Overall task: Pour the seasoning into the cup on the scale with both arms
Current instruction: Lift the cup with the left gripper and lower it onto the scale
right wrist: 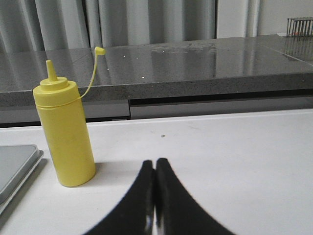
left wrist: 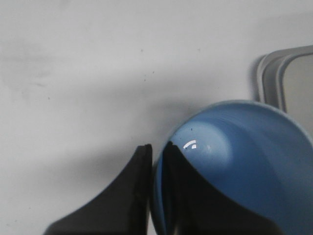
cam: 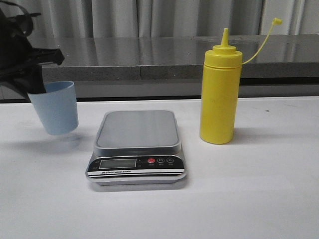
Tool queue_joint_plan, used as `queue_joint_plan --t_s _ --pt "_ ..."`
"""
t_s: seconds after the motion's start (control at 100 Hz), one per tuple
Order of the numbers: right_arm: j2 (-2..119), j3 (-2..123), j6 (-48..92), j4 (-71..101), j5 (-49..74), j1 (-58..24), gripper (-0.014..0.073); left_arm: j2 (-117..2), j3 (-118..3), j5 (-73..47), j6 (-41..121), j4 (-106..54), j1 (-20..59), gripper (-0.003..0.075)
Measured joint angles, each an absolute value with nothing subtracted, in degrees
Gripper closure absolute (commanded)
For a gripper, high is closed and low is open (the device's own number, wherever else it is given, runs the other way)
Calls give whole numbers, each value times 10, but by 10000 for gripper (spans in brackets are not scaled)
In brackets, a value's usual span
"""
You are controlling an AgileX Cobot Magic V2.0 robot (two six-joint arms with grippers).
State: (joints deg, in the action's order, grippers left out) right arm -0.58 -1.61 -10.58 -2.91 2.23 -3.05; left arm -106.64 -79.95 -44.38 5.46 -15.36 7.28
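A white table [cam: 259,199] runs back to a grey stone counter [cam: 149,57] and pale curtains [cam: 124,17]. The left gripper [left wrist: 155,161] pinches the rim of the empty blue cup [cam: 56,108], held tilted left of the bare scale [cam: 137,147]. The right gripper [right wrist: 155,169] is clenched on nothing; the yellow seasoning bottle [cam: 220,94] stands uncapped right of the scale.

A white surface [cam: 259,199] runs back to a dark grey stone counter [cam: 149,57], with pale curtains [cam: 164,17] hanging behind it.
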Motion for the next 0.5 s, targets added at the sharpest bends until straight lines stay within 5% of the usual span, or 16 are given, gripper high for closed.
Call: queue_joint_plan --t_s 0.5 --pt "-6 -16 -106 -29 22 -31 661 -1069 -943 -499 118 -154 207 710"
